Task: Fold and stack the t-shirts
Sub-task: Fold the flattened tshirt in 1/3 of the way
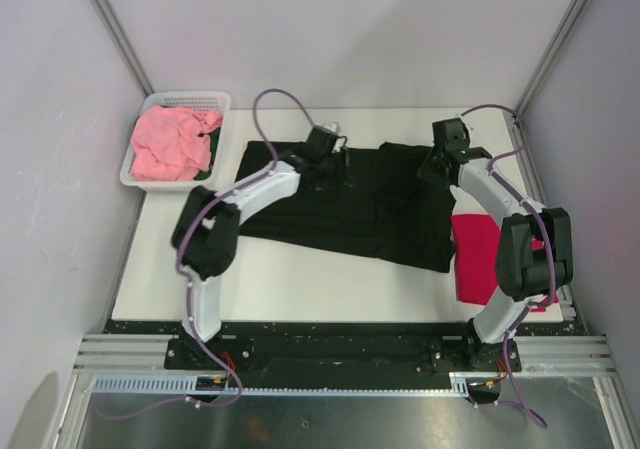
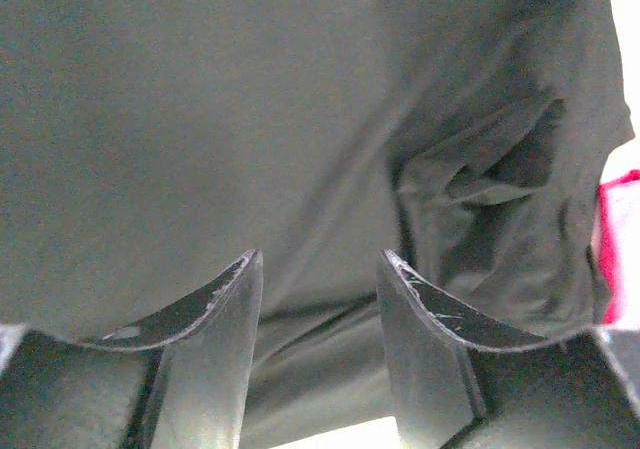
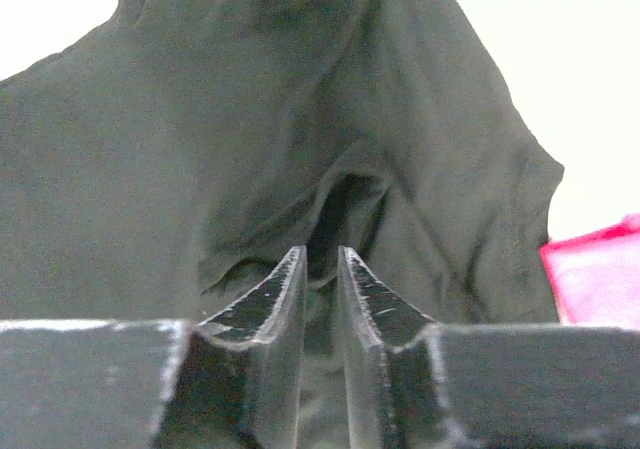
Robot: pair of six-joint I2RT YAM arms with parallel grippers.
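The black t-shirt (image 1: pixel 340 209) lies spread wide across the middle of the white table, with wrinkles at its right side. My left gripper (image 1: pixel 338 159) hovers over its middle. In the left wrist view that gripper (image 2: pixel 320 256) is open, with only black cloth (image 2: pixel 250 119) beneath the gap. My right gripper (image 1: pixel 434 166) is over the shirt's far right corner. Its jaws stand a narrow way apart (image 3: pixel 320 250) above a dark fold of the black cloth (image 3: pixel 150 149). The crimson t-shirt (image 1: pixel 478 259) lies folded at the right, and also shows in the right wrist view (image 3: pixel 600 279). The pink t-shirt (image 1: pixel 170 144) sits crumpled in the basket.
A white mesh basket (image 1: pixel 190 99) stands at the table's far left corner. Metal frame posts run up both sides. The right arm's elbow (image 1: pixel 530 249) hangs over the crimson shirt. Bare table (image 1: pixel 290 284) shows in front of the black shirt.
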